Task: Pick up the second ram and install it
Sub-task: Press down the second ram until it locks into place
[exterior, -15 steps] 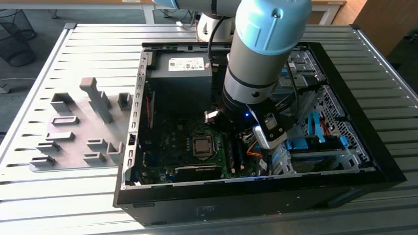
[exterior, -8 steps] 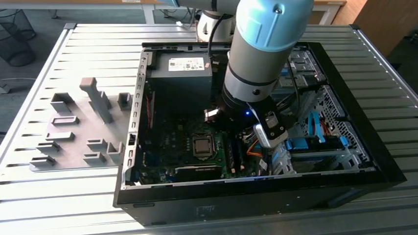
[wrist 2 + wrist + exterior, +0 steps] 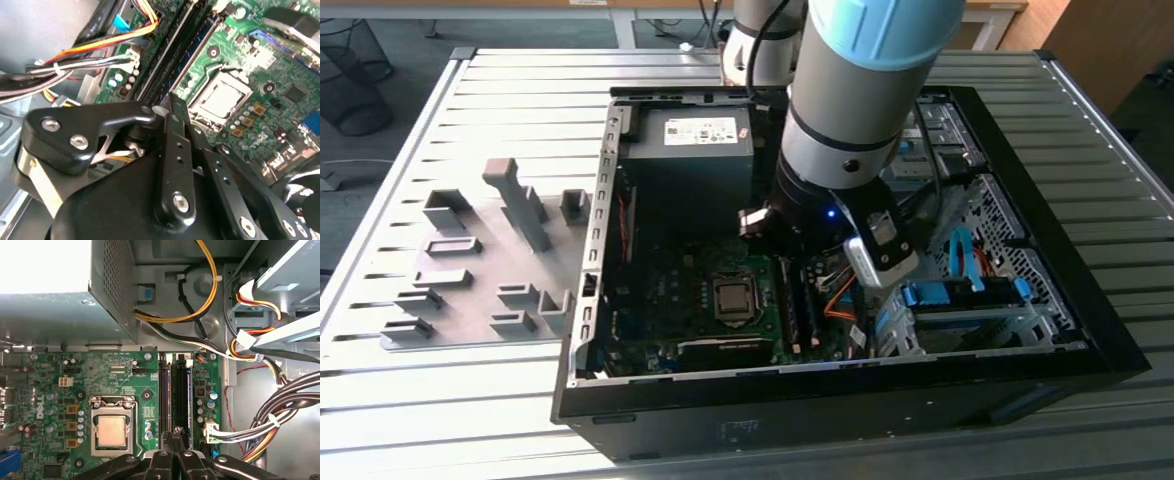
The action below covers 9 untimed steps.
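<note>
A robot arm [image 3: 854, 110] reaches down into an open computer case [image 3: 1067, 300] that lies on a slatted metal table [image 3: 520, 90]. Its claw [image 3: 176, 432] hangs low over the green motherboard [image 3: 115, 385], over the middle part of the long black memory slots [image 3: 179, 390]. In both wrist views the two black fingers [image 3: 176, 125] stand pressed together, tips meeting, so the claw is closed; nothing can be seen held between them.

In the first wrist view the slots run straight away from the fingertips, and a thin dark stick, seemingly a ram [image 3: 189, 392], stands on edge in the slot just beside the line of the claw. Whether this is the second ram, and whether it is fully seated, cannot be told.

Just to one side of the claw sits the square CPU socket [image 3: 112, 430] with its silver lid. On the other side, bundles of coloured cables [image 3: 272, 420] cross the case. Beyond the slots, further from the claw, is the grey power supply box [image 3: 60, 310].

In the exterior view, grey fixture blocks [image 3: 467, 270] stand on the table well apart from the claw, outside the case towards the exterior view's left
</note>
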### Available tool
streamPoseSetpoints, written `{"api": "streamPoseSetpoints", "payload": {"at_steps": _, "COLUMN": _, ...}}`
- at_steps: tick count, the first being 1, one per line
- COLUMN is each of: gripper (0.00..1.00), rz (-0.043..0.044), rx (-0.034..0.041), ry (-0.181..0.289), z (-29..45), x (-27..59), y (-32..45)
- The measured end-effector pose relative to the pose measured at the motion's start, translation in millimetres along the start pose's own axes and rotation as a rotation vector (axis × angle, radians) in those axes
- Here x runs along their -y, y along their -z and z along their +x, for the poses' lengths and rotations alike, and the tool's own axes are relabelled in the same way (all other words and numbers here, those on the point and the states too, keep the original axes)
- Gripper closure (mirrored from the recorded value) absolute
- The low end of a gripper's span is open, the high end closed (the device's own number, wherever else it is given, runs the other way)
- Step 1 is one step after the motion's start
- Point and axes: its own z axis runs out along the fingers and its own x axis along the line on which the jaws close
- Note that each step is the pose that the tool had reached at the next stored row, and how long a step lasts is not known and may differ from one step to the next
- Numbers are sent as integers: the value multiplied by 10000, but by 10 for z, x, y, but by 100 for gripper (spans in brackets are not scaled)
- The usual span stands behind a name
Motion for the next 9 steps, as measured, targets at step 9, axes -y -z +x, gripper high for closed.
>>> {"api": "streamPoseSetpoints", "payload": {"at_steps": 9, "gripper": 90, "rz": 3, "rx": -1, "ry": 1, "z": -20, "x": 6, "y": -77}}
